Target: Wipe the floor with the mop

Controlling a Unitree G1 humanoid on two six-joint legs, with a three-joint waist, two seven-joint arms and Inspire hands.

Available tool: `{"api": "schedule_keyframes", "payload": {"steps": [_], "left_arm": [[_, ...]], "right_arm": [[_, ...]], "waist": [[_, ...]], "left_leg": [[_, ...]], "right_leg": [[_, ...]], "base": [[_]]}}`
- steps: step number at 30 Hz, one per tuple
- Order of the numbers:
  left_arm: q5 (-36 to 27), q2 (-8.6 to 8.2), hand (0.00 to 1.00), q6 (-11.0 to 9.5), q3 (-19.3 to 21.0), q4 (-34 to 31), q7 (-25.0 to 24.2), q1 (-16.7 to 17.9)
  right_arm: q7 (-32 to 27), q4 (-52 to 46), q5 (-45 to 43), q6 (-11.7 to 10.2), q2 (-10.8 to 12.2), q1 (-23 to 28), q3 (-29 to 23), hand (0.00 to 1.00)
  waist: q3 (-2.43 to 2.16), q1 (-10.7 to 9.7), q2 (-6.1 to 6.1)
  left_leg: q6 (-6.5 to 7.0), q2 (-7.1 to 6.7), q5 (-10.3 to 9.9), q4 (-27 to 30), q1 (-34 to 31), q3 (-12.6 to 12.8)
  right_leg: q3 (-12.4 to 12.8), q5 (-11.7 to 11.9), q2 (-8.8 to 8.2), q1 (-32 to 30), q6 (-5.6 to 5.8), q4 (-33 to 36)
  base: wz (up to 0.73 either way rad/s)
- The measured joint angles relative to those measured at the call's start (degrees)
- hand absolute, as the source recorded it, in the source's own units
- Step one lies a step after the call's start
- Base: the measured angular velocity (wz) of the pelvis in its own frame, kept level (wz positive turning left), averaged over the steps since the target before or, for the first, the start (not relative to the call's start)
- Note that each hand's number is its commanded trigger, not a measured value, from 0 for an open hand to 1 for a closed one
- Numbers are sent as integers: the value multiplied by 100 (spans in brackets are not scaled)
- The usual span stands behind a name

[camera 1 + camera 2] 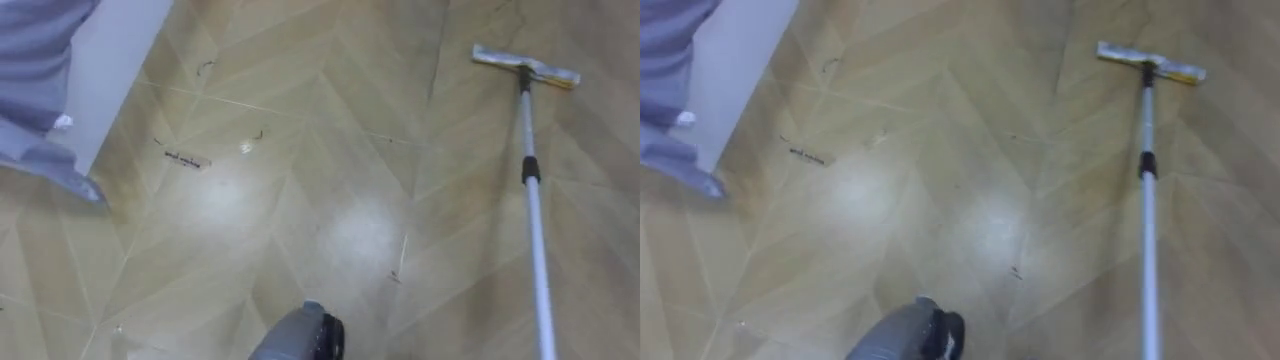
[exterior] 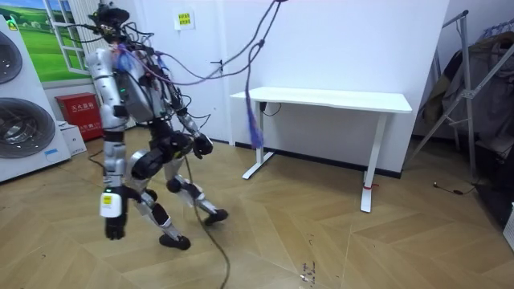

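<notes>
1. You have a small yellow-green notice [image 2: 185, 20] high on the white wall [image 2: 337, 40] in the room view. Its print is too small to read.
2. You see a red box [image 2: 81, 114] on the floor beside the washing machines [image 2: 20, 120]. It carries pale characters on its face, and you cannot make them out.
3. On the wooden floor [image 1: 330, 150] in the eye views you get a short dark mark [image 1: 184, 158]. It does not resolve into letters or numbers.
4. So no text here is legible to you.
</notes>
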Motion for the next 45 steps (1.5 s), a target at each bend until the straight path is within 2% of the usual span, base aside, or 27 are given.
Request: {"api": "schedule_keyframes", "payload": {"steps": [2,5,9,11,12,13,14,15,16,18,20,21,22,25,26,28,31,33,35,36,37,39,40,41,42,43,45], "left_arm": [[21,-8,0,-16,-8,-6,93,-2],[129,-106,0,35,-11,1,102,44],[-13,-148,0,250,-10,3,92,243],[-68,-127,0,334,-11,13,92,352],[-96,-97,0,370,-15,12,98,400],[-243,-53,0,390,-14,26,128,405],[-306,-48,0,391,-36,46,145,405],[-421,-47,0,384,-119,52,151,403],[-500,-36,0,375,-110,24,147,378],[-501,17,0,299,-107,-11,105,348],[-484,38,0,262,-111,15,47,386],[-484,43,0,253,-115,-16,-22,433],[-479,44,0,254,-119,-16,-133,484],[-391,12,0,249,-111,9,-282,414],[-382,-8,0,253,-111,25,-281,367],[-143,-39,0,222,-41,-64,-253,155],[-120,-56,0,98,239,-173,-3,-182],[-144,-98,0,80,214,-256,138,-247],[-181,-178,0,84,214,-327,189,-241],[-181,-215,0,99,226,-346,193,-244],[-199,-216,0,121,224,-328,204,-231],[-292,-189,0,196,228,-309,228,-139],[-326,-131,0,265,219,-276,239,-63],[-462,-47,0,331,211,-215,297,48],[-527,-13,0,364,200,-195,344,105],[-564,21,0,393,157,-145,430,181],[-575,19,0,393,80,-124,480,238]], "right_arm": [[-66,-5,-1,0,129,247,-27,100],[-101,-14,-4,35,374,452,-82,100],[-147,-98,-110,338,473,474,-100,100],[-190,-93,-138,441,462,284,-102,100],[-205,-62,-171,520,445,33,-113,100],[-202,-38,-173,556,430,-279,-105,100],[-188,-12,-173,581,405,-458,-92,100],[-184,5,-177,621,308,-799,-65,100],[-153,-9,-178,628,221,-1132,-61,100],[-126,-114,-146,610,129,-1512,-54,100],[-50,-177,-84,579,90,-1718,-50,100],[5,-233,15,574,79,-1728,-46,100],[91,-240,95,568,71,-1666,-44,100],[249,-141,298,552,27,-1217,1,100],[258,-86,304,547,7,-1102,1,100],[170,-60,286,536,-31,-504,14,100],[-61,-74,224,459,195,-24,13,100],[-108,-75,224,379,327,144,14,100],[-105,-75,202,359,402,259,13,100],[-119,-74,119,362,466,337,-5,100],[-137,-89,90,396,530,423,-8,100],[-142,-115,64,487,567,503,-41,100],[-144,-91,56,509,574,412,-36,100],[-132,-71,31,543,571,291,-15,100],[-137,-71,-19,585,559,192,-10,100],[-133,-68,-122,681,503,-73,-16,100],[-133,-69,-118,744,349,-562,-11,100]], "waist": [[5,-112,102],[4,-258,157],[12,-241,132],[22,-233,112],[52,-210,50],[88,-177,-29],[112,-150,-85],[118,1,-112],[119,178,-186],[151,327,-290],[149,439,-370],[123,463,-388],[54,416,-351],[33,394,-420],[38,365,-404],[34,257,-213],[24,113,-33],[24,-89,5],[25,-230,36],[31,-254,33],[34,-254,-19],[18,-250,-48],[19,-235,-35],[23,-196,-121],[39,-188,-186],[67,-126,-252],[89,49,-319]], "left_leg": [[38,-31,-109,-60,166,-38],[54,-35,-313,-169,486,-38],[-5,-38,-834,-95,1159,-29],[-301,-21,-1037,95,1367,-13],[-665,110,-981,582,1266,133],[-1241,270,-558,1355,990,326],[-1304,315,-232,1727,819,366],[-1146,376,290,2360,462,378],[-958,510,160,2338,92,354],[-873,716,62,1500,-459,161],[-1025,774,221,228,-594,-35],[-1014,832,553,-35,-551,-67],[-889,785,650,-134,-354,-29],[-417,659,379,-193,156,296],[-368,573,285,-171,250,299],[-156,388,26,-134,513,271],[-112,307,-163,-256,678,215],[-99,214,-186,-487,944,187],[-130,190,-295,-660,1232,164],[-165,194,-438,-687,1432,137],[-215,198,-616,-644,1616,124],[-423,262,-798,-251,1755,86],[-696,446,-659,462,1593,138],[-1050,589,-289,1283,1366,147],[-1102,638,-17,1646,1245,146],[-1122,682,634,2290,962,129],[-1173,695,1210,2894,466,128]], "right_leg": [[-74,-34,121,-516,1,-75],[-214,-22,248,-1030,-39,-1168],[-741,235,212,-846,-486,-2377],[-859,147,179,-599,-627,-2319],[-850,1,209,-540,-621,-2163],[-757,-60,251,-495,-629,-2001],[-713,-109,273,-465,-649,-1931],[-625,-217,341,-408,-683,-1842],[-606,-278,348,-407,-712,-1785],[-580,-352,374,-324,-737,-1775],[-506,-582,395,-54,-555,-1815],[-478,-746,350,217,-464,-1889],[-487,-877,290,501,-363,-2034],[-463,-874,-26,910,-224,-1951],[-473,-767,-105,892,-192,-1719],[-283,-61,-129,617,-80,-807],[-193,-1,94,-136,-74,-552],[-189,-5,129,-356,-94,-1259],[-303,87,192,-420,-226,-2213],[-490,226,197,-390,-406,-2718],[-633,392,197,-348,-559,-2911],[-755,383,197,-109,-625,-2729],[-820,230,291,31,-776,-2576],[-814,1,366,160,-846,-2352],[-799,-113,413,211,-870,-2256],[-758,-289,468,283,-915,-2092],[-634,-508,548,277,-965,-1865]], "base": [[-2],[-15],[-11],[0],[-5],[-11],[-22],[-36],[-38],[-14],[6],[25],[34],[33],[39],[33],[0],[3],[-8],[-9],[-5],[-3],[-21],[-25],[-30],[-26],[-30]]}}
